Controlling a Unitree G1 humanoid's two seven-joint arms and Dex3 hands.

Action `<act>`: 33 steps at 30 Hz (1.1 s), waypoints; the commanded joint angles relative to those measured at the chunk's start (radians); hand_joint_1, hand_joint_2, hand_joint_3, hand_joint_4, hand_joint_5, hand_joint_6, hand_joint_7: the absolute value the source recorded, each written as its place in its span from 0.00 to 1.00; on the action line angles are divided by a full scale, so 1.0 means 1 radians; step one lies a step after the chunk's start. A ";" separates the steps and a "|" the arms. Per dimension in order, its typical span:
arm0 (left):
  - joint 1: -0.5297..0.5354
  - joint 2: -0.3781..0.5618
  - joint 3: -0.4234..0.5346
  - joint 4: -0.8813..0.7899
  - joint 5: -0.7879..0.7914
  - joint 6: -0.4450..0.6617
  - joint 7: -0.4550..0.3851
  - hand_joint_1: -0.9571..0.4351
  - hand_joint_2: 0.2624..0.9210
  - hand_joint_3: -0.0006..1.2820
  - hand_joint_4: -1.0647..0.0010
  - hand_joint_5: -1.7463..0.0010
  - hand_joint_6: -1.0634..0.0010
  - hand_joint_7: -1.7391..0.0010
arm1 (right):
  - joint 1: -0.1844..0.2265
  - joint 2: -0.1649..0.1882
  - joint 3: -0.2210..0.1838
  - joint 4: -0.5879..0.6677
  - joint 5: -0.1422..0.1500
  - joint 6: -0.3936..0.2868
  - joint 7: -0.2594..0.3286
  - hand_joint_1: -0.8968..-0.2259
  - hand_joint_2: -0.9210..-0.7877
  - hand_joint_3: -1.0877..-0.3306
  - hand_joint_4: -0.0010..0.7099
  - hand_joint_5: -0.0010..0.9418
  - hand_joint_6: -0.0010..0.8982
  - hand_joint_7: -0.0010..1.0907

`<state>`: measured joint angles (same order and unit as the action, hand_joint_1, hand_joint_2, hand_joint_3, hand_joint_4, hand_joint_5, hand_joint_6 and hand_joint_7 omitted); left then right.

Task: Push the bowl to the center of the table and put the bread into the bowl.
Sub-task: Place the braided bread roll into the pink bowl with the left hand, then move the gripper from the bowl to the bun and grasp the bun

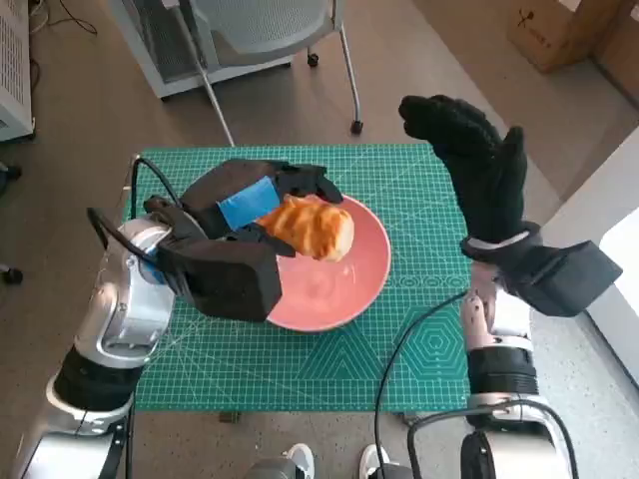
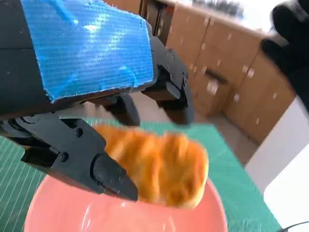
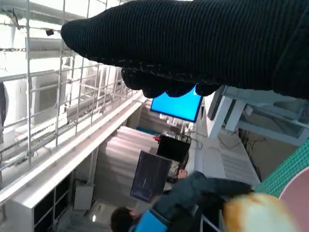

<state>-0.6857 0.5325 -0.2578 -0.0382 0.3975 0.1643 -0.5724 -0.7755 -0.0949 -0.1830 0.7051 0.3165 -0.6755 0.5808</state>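
A pink bowl (image 1: 344, 284) sits near the middle of the green mat (image 1: 419, 329). My left hand (image 1: 255, 205) holds a golden bread roll (image 1: 315, 228) over the bowl's far left part. In the left wrist view the black fingers (image 2: 82, 162) grip the bread (image 2: 161, 166) just above the pink bowl (image 2: 58, 208). My right hand (image 1: 469, 160) is raised above the mat's right side, fingers spread, holding nothing. The right wrist view shows the glove (image 3: 203, 43), and the bread (image 3: 258, 215) with the bowl's rim (image 3: 297, 195) in one corner.
A chair (image 1: 270, 40) on castors stands beyond the table's far edge. A cardboard box (image 1: 559, 30) lies on the floor at the far right. A black cable (image 1: 399, 349) runs over the mat by my right forearm. A person (image 3: 183, 203) shows in the right wrist view.
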 commanded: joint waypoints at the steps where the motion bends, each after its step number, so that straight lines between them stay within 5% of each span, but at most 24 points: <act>1: -0.010 0.004 -0.006 0.006 -0.008 0.007 -0.035 0.60 0.81 0.00 0.80 0.99 0.72 0.97 | 0.026 0.001 0.000 0.000 -0.007 -0.007 -0.013 0.54 0.00 0.91 0.40 0.00 0.52 0.00; 8: -0.010 0.013 -0.001 0.002 0.001 0.013 -0.055 0.55 0.81 0.00 0.84 1.00 0.74 0.99 | 0.028 0.007 0.005 0.007 -0.023 -0.023 -0.037 0.55 0.00 0.91 0.39 0.00 0.53 0.00; 25: 0.015 0.067 0.030 -0.073 0.006 0.064 -0.082 0.57 0.80 0.00 0.90 1.00 0.76 1.00 | 0.010 0.017 0.014 0.032 -0.011 -0.022 -0.034 0.56 0.00 0.91 0.39 0.00 0.52 0.00; 33: 0.071 0.178 0.101 -0.132 -0.013 0.062 -0.132 0.75 0.80 0.00 0.97 1.00 0.79 1.00 | -0.003 0.014 0.004 0.058 0.012 -0.021 -0.005 0.55 0.00 0.90 0.39 0.00 0.52 0.00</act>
<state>-0.6424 0.6483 -0.1947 -0.1426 0.3869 0.2244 -0.6791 -0.7768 -0.0830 -0.1741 0.7376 0.3147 -0.7004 0.5593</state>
